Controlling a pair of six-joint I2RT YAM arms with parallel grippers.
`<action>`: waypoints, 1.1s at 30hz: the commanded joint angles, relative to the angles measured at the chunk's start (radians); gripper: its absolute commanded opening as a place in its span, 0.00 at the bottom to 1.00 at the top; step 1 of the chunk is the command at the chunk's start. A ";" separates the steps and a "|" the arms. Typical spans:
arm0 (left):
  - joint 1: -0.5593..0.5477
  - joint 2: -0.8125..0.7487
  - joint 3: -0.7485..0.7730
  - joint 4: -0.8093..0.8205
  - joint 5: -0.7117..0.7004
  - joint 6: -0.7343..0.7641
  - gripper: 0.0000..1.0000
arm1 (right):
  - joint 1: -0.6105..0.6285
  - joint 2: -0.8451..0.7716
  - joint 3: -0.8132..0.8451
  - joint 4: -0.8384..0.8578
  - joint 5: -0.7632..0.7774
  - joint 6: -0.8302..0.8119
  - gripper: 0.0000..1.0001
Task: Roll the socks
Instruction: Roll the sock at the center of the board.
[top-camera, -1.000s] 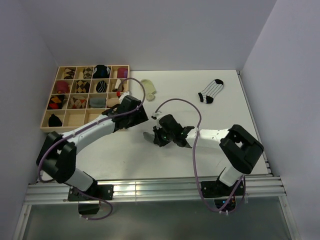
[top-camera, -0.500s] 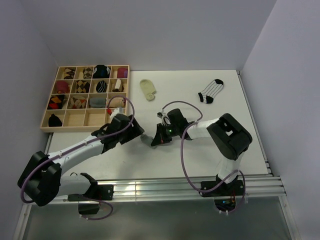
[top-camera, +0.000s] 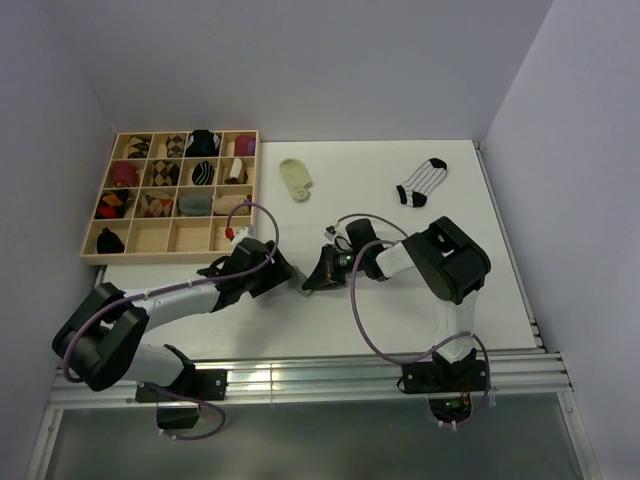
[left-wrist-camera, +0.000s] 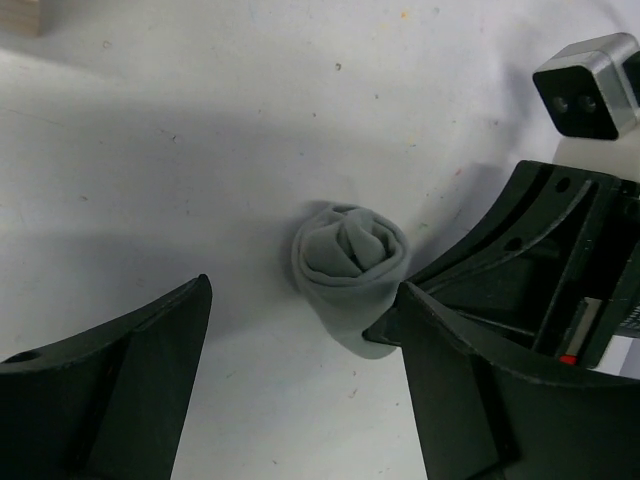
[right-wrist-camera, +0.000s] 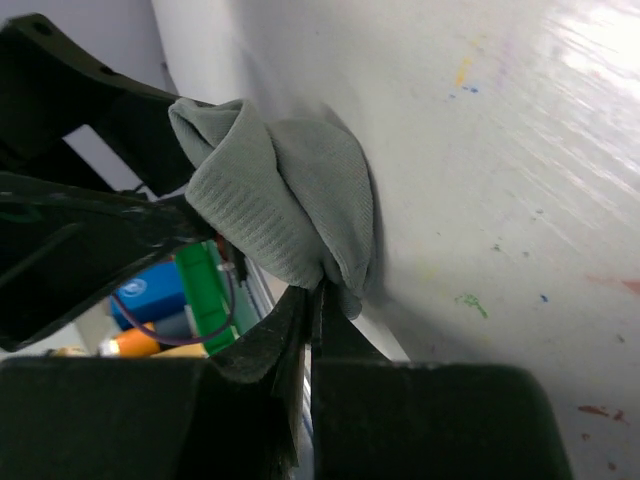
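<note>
Overhead, the grey sock (top-camera: 301, 283) lies as a small roll on the white table (top-camera: 460, 230), a little toward 7 o'clock from the table's middle. The left gripper (top-camera: 287, 276) meets it from 9 o'clock and the right gripper (top-camera: 316, 279) from 3 o'clock, so the two heads nearly touch over it. A cream sock (top-camera: 295, 179) lies flat at 12 o'clock from the roll, and a striped sock (top-camera: 421, 182) sits at about 1 o'clock, well apart. A wooden tray (top-camera: 92, 255) at 10 o'clock holds rolled socks in many of its compartments.

From the left wrist, the roll sits mid-frame, its spiral end facing up. The left fingers (left-wrist-camera: 130, 380) stand spread wide, one at 8 o'clock and one at 4 o'clock; the 4 o'clock one looks to brush the roll's edge. The right arm's black head fills the 3 o'clock side.

From the right wrist, the right fingers (right-wrist-camera: 255, 345) are pressed together on the lower fold of the bunched grey fabric, which rests against the table. The left arm's dark finger crosses at 9 o'clock.
</note>
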 joint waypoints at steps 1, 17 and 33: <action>-0.013 0.044 0.026 0.078 0.015 0.004 0.79 | -0.018 0.050 -0.034 0.110 -0.034 0.111 0.00; -0.051 0.185 0.083 0.116 0.012 0.049 0.71 | -0.064 0.137 -0.091 0.369 -0.085 0.320 0.00; -0.074 0.316 0.175 0.017 -0.014 0.040 0.53 | -0.084 0.162 -0.106 0.386 -0.065 0.368 0.00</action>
